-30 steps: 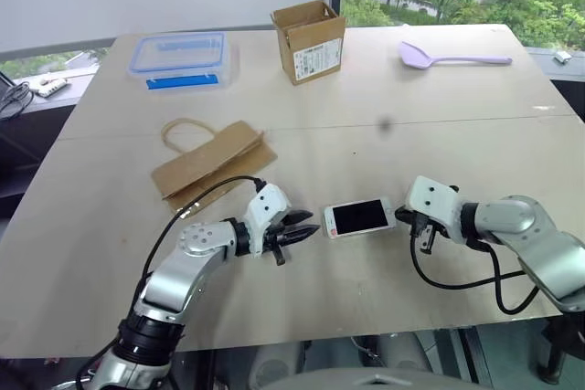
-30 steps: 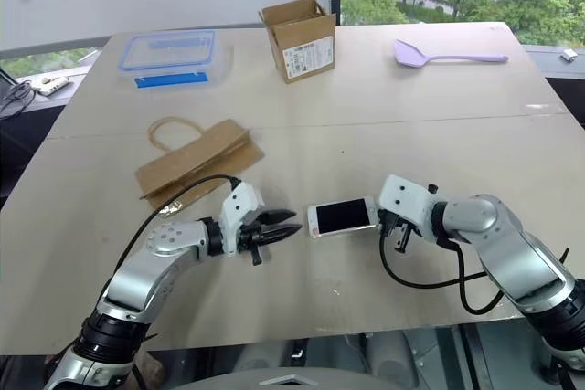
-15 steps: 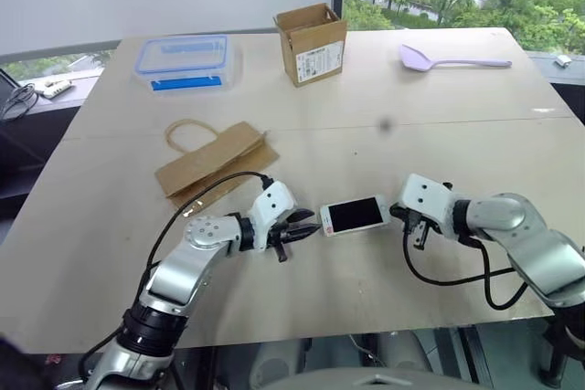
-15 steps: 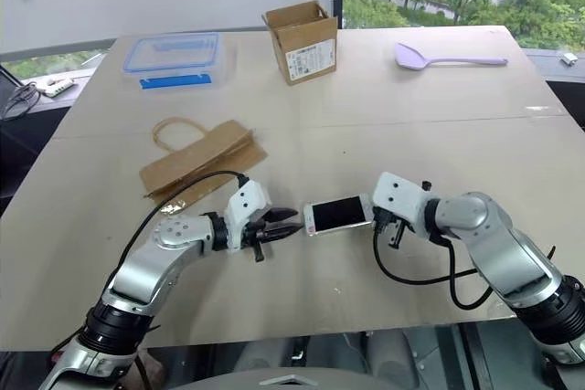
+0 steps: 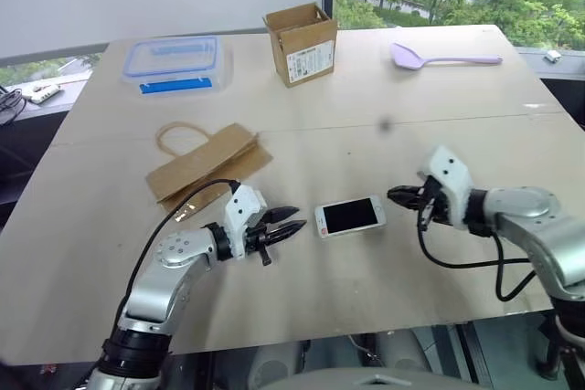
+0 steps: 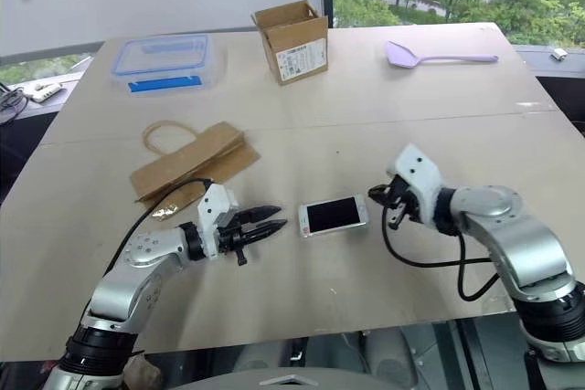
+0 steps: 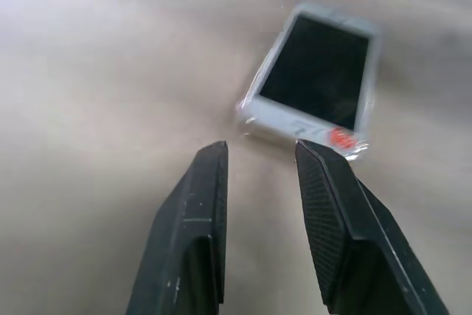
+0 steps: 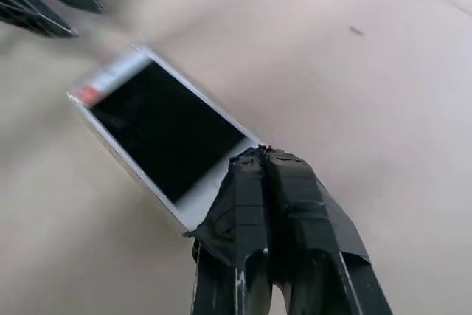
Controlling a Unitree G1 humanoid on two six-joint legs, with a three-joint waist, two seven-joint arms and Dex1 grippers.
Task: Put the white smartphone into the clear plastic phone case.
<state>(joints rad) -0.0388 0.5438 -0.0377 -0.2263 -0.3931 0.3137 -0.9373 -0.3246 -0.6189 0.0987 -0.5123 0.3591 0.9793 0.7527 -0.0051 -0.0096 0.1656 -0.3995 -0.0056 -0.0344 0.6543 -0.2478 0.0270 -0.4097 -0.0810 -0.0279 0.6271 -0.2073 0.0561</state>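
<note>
Your left gripper [image 5: 291, 226] sits low over the table [image 5: 366, 143] with its two black fingers [image 7: 199, 219] parted a little, a narrow gap between the tips, nothing in it. The tips point at the near short end of the white smartphone [image 5: 350, 216] and stop just short of it, no contact. Your right gripper [image 5: 402, 196] has its fingers pressed together, holding nothing; in the right wrist view the closed tips overlap the phone's corner, but I can't tell whether they touch it; in the head views they sit just beside the phone's other short end. The phone lies flat, screen up, on the table between the two grippers. There's a glossy clear rim around it, with an orange mark at one end, so the clear plastic phone case [image 7: 251, 112] looks to be around the phone, but I can't tell if it's fully seated. Behind, well apart: a flattened paper bag [image 5: 206, 160], a blue-lidded box [image 5: 175, 61], a cardboard box [image 5: 300, 41], a purple spoon [image 5: 443, 57].
</note>
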